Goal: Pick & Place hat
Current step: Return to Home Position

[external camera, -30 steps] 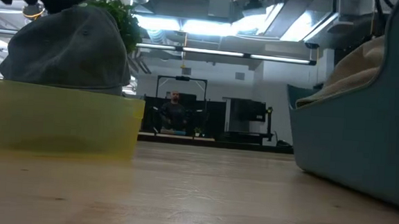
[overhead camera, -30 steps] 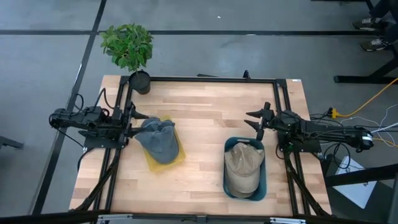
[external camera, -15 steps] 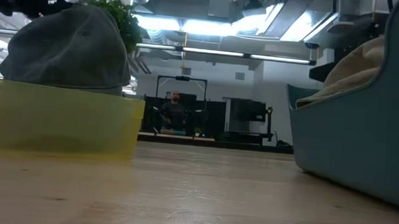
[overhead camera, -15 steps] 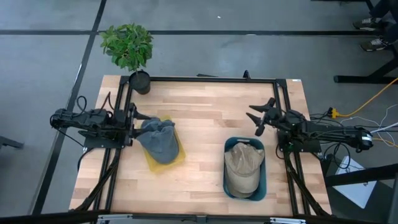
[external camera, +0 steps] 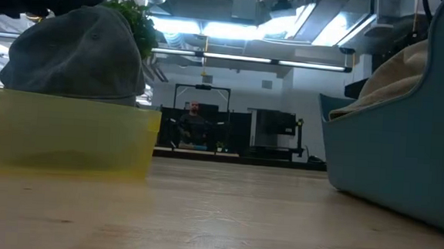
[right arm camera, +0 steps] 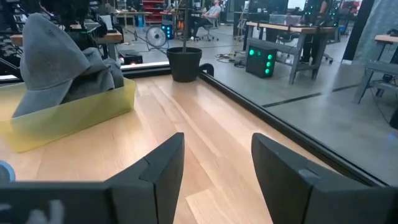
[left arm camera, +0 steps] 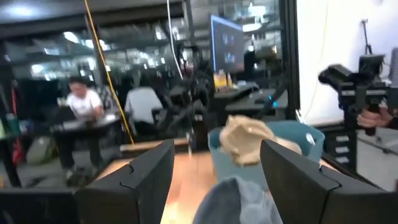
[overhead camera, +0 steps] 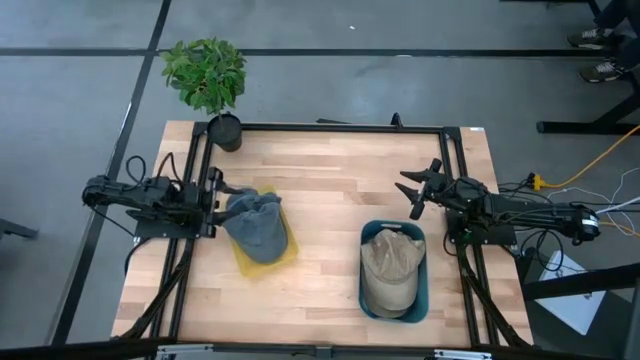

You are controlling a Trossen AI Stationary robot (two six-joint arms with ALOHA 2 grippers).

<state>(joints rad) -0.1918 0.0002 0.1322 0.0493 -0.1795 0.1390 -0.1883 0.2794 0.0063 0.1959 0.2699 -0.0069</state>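
Over the left side of the plank-wood table [overhead camera: 330,170], the left gripper [overhead camera: 217,196] sits just beside the slumped gray fabric cap [overhead camera: 255,225] in the translucent yellow bin [overhead camera: 287,254], jaws spread. The right gripper [overhead camera: 420,188], jaws also spread, hovers near the blue plastic bin [overhead camera: 425,292] holding the domed tan cap [overhead camera: 392,265]. Neither cap has moved.

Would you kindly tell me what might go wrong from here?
The gray cap is heaped well above the rim of the yellow bin, so it may slump out.
The left gripper, jaws open, sits close beside that cap; pulling back could snag it.
The right gripper, also open, hangs near the blue bin with the tan cap; a low sweep might nudge it.
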